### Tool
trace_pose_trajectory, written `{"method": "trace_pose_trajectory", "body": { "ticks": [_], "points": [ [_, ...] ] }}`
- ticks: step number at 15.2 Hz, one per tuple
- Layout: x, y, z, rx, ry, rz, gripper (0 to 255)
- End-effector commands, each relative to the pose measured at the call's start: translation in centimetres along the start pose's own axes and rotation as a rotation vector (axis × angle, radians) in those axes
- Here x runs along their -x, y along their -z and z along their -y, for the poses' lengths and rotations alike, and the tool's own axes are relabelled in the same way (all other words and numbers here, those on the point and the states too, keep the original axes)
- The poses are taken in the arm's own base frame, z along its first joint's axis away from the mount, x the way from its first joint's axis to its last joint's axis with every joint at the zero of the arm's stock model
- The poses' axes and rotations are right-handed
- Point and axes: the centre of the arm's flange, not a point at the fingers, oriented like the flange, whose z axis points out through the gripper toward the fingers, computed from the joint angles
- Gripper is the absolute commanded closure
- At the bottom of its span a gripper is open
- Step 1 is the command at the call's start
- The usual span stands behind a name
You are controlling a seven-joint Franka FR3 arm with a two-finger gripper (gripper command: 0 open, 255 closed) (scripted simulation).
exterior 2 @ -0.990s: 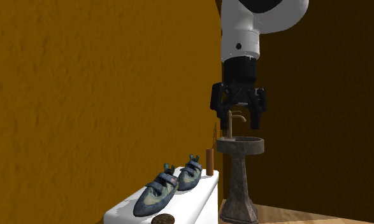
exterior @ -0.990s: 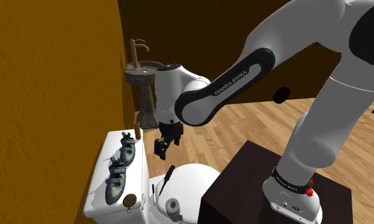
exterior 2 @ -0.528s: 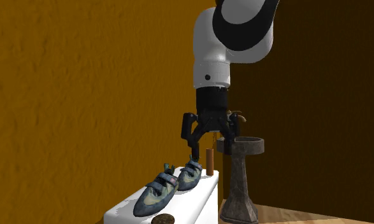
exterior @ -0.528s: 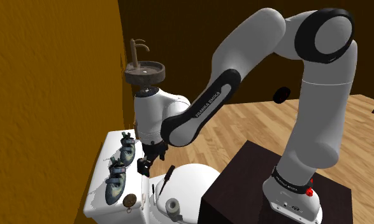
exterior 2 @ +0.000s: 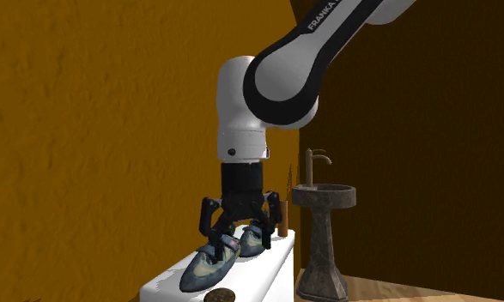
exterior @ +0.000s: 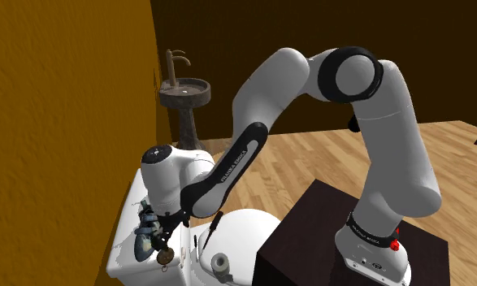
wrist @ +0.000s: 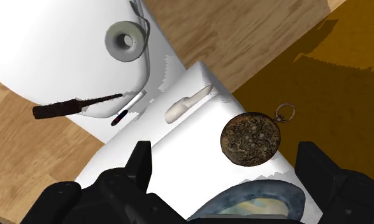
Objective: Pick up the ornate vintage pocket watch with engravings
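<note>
Wide-apart gripper point(wrist: 227, 163) above climbing shoes — seemingly no contact

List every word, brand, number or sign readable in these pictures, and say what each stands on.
"FRANKA EMIKA": white letters on the white arm's dark forearm band, shoulder view.
"FRANKA", the rest cut off at the picture's edge: same band, second exterior view.
Lettering on the dark ring at the arm's base: too small to read.
Round dark engraved pocket watch: ornament, no legible characters.
</note>
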Motion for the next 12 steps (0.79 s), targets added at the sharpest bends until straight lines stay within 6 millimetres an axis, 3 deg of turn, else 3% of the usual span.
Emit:
{"method": "trace_pose_trajectory", "body": {
  "ticks": [1,4,12],
  "points": [
    [-1.1,-1.9,1.6,0.006,0.004,-0.002,0],
    [-2.4,-4.4,3.7,0.012,0.009,-0.004,0],
    [-2.4,-8.4,3.9,0.012,0.009,-0.004,0]
  ]
}}
